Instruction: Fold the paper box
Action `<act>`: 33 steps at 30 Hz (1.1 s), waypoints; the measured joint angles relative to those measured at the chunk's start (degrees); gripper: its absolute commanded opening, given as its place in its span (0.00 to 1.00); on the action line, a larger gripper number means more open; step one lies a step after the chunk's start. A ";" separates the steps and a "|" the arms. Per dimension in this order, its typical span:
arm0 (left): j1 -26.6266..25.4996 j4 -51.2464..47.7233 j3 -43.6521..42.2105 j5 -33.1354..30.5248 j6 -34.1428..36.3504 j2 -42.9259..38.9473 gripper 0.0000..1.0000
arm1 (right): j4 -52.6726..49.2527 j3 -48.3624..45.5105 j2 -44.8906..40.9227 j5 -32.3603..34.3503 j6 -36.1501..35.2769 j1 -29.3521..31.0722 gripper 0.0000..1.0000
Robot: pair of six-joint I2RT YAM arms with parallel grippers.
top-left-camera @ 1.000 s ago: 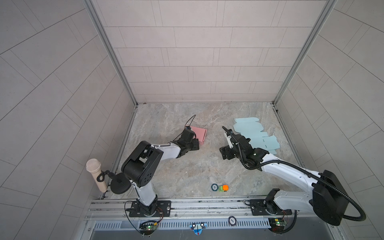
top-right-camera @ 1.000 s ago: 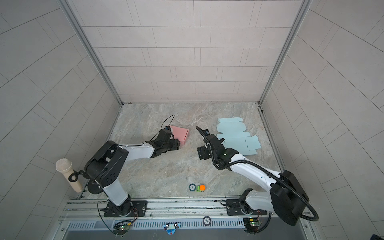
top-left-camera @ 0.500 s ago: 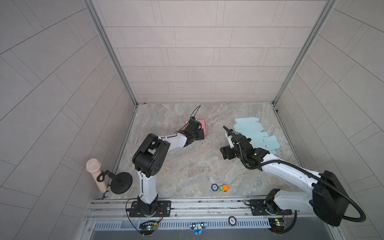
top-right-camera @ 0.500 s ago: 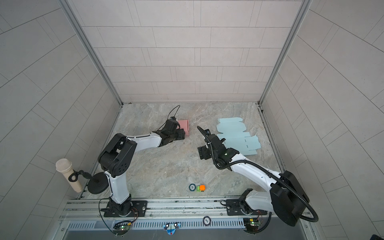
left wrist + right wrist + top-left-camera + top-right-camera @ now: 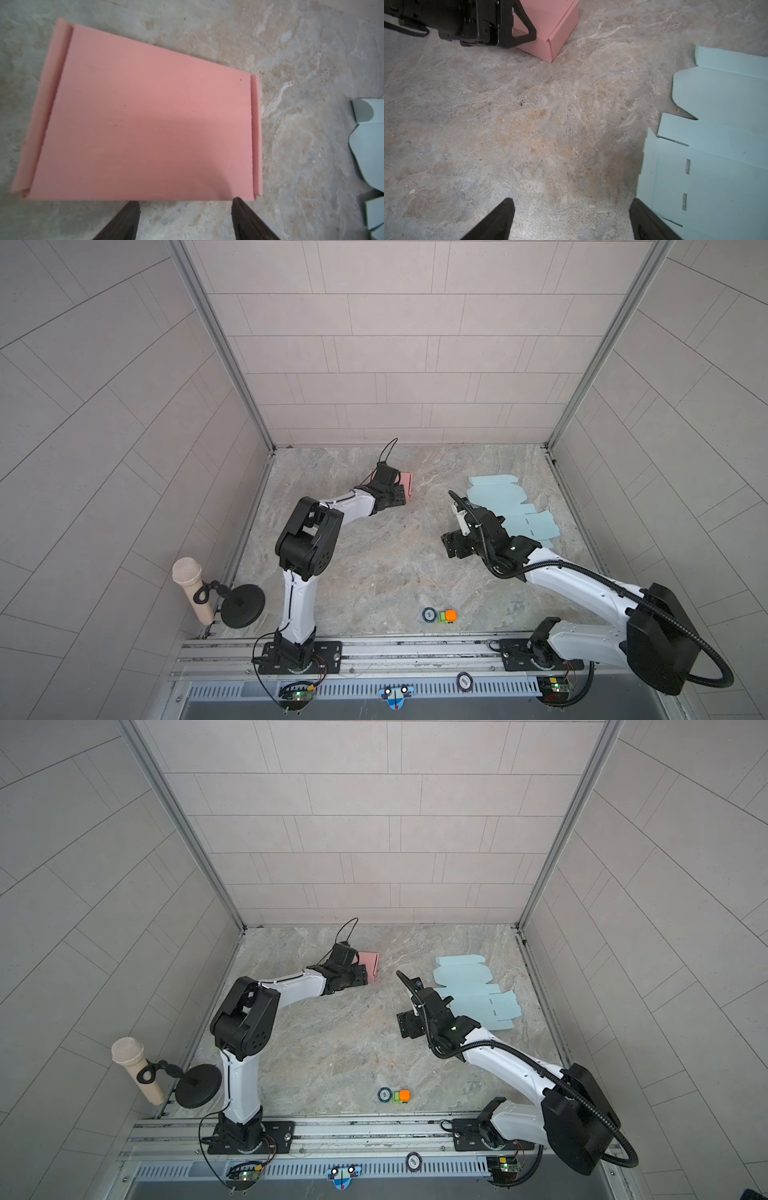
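Both arms are built alike: smooth white shells between chunky black joint blocks. The left arm trails a thin black wire that loops up from its wrist. The right arm wears a thick ribbed black hose and a tiny green light near its wrist. Each stands on a black base plate screwed to a silver rail, with a small green circuit board and red and black leads below. The fingers are dark, tapering wedges.
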 measured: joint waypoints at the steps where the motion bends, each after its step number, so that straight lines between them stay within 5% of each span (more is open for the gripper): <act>1: 0.33 -0.37 0.81 -0.02 0.13 0.44 0.74 | 0.00 0.00 0.00 -0.04 0.00 -0.07 0.89; 33: -1.60 2.19 9.03 6.05 -5.35 6.58 0.80 | 0.24 -0.24 0.00 -0.96 -0.02 -1.14 0.89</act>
